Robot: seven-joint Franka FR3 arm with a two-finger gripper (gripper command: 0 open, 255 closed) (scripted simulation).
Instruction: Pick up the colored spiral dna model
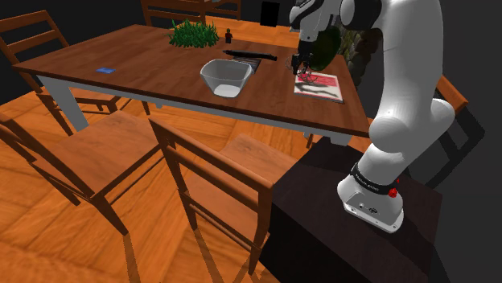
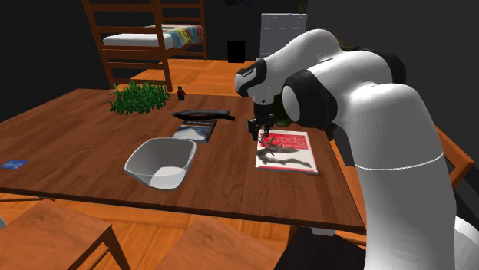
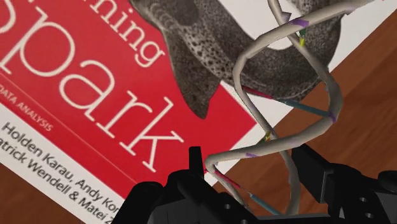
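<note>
Black pincer part-open, straddling near end of grey double-helix model with coloured rungs; firm clasp not evident. Lies over red-and-white book edge on brown wooden worktop, long axis running away from pincer.

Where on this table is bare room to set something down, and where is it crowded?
The widest bare tabletop lies between the card and the bowl. A narrower strip separates the bowl and the red book. It is crowded around the gripper: red book, model, black object.
</note>
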